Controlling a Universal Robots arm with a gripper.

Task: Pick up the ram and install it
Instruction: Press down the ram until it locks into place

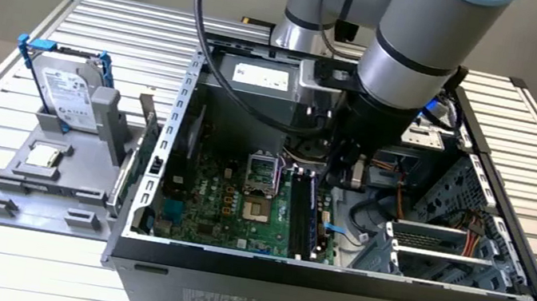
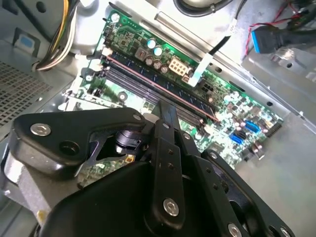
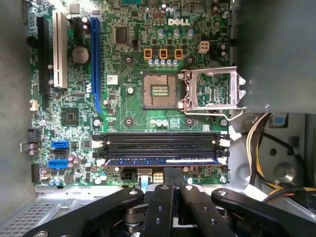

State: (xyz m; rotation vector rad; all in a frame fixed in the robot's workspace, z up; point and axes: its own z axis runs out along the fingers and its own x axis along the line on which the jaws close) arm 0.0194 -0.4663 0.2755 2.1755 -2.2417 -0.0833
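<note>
The ram is a long dark blue stick standing in the motherboard's memory slot nearest my fingers, with empty black slots beside it. The exterior view shows the ram upright on its edge inside the open computer case. In the second wrist view the ram runs as a thin reddish-edged strip across the board. My gripper is shut with nothing between its fingers, tips just beside the ram's long edge. Whether they touch it I cannot tell. In the exterior view the gripper hangs inside the case, near the ram's far end.
An open CPU socket with its raised metal frame lies beyond the slots. Yellow cables and the case's metal walls crowd the slot's end. Outside the case, on the exterior view's left, a grey fixture holds a hard drive and a small chip.
</note>
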